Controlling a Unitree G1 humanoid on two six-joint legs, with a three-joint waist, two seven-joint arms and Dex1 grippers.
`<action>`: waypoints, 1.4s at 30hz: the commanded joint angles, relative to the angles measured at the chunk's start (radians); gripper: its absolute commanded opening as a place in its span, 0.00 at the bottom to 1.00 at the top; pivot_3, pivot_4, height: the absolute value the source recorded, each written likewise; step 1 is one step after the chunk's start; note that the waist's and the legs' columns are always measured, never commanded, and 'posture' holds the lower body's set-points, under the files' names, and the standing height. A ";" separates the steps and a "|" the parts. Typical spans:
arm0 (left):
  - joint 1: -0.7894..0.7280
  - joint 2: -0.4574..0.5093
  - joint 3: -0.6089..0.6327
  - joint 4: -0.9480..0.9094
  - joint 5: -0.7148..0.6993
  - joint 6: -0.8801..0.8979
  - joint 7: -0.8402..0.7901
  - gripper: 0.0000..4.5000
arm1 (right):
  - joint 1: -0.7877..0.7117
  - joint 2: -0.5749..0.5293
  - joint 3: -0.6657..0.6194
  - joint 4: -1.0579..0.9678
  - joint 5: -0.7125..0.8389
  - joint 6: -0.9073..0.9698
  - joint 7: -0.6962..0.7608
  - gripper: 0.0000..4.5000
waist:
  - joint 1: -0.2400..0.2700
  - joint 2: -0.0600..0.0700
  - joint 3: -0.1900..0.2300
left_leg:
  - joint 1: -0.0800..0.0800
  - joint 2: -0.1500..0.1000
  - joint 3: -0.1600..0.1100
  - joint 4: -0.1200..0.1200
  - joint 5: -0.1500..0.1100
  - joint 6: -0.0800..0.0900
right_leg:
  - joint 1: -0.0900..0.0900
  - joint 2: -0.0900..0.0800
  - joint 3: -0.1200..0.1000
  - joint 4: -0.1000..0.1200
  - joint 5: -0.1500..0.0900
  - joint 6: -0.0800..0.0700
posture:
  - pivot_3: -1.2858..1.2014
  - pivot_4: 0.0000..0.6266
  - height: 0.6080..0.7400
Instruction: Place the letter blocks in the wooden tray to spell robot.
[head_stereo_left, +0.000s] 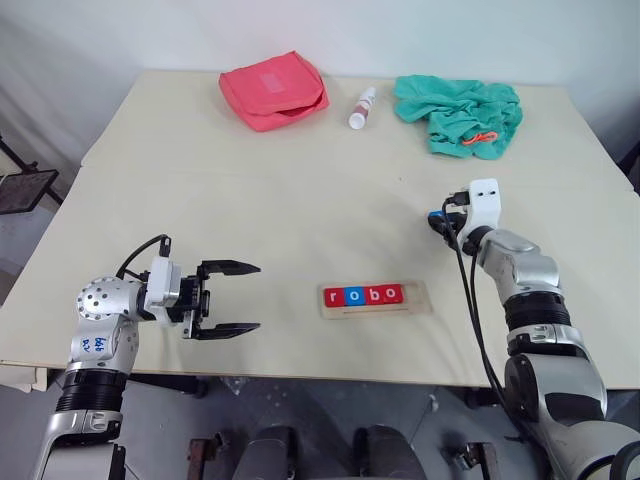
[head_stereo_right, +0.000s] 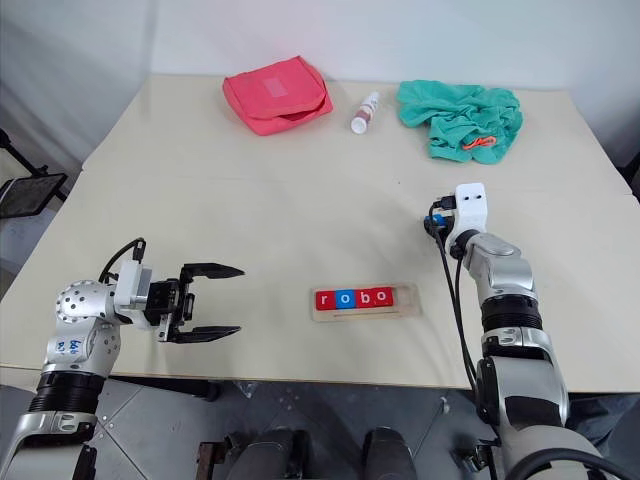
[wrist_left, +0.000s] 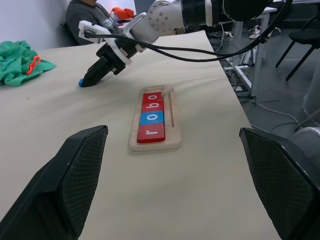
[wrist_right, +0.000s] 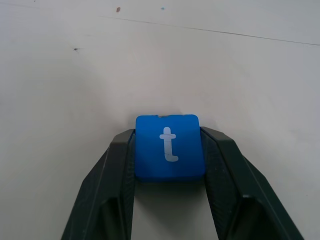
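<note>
Your right jaws (wrist_right: 169, 165) are closed narrow on the blue t block (wrist_right: 169, 147), one finger pressing each side, while the block lies flat on the desk (head_stereo_left: 300, 210), well to the right of and beyond the wooden tray (head_stereo_left: 376, 299). Before you lift, check that the grip is even, because the tile is small, smooth and hard-edged and may slip or turn. Carry it low and keep the letter upright, then set it in the free place at the tray's right end, touching the last o. The tray is pale wood with rounded corners; four glossy tiles (head_stereo_left: 363, 295) already spell "robo" in its groove. Your left jaws (head_stereo_left: 231, 298) stand wide open and empty.
</note>
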 joint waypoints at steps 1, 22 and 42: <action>-0.009 -0.010 0.022 0.000 -0.021 -0.004 -0.003 1.00 | 0.047 0.006 -0.023 -0.133 0.025 0.026 -0.019 0.33 | 0.002 0.000 0.000 | 0.000 0.000 0.000 0.000 0.000 0.000 | 0.000 0.000 0.000 0.000 0.000 0.000 | 0.52 0.24 1.00; -0.035 -0.066 0.055 0.087 -0.018 -0.029 -0.010 1.00 | 0.744 0.076 -0.227 -1.459 0.276 0.670 -0.226 0.33 | 0.033 0.000 0.000 | -0.001 -0.001 0.000 -0.001 0.000 0.000 | -0.002 0.000 0.003 0.001 0.000 0.000 | 0.52 0.24 1.00; -0.020 -0.056 0.021 0.076 -0.012 -0.038 -0.053 1.00 | 0.930 0.116 -0.251 -1.443 0.252 0.569 -0.235 0.33 | 0.033 0.000 0.000 | 0.000 -0.002 0.001 -0.001 0.000 0.000 | -0.002 0.000 0.004 0.001 0.000 0.000 | 0.52 0.24 1.00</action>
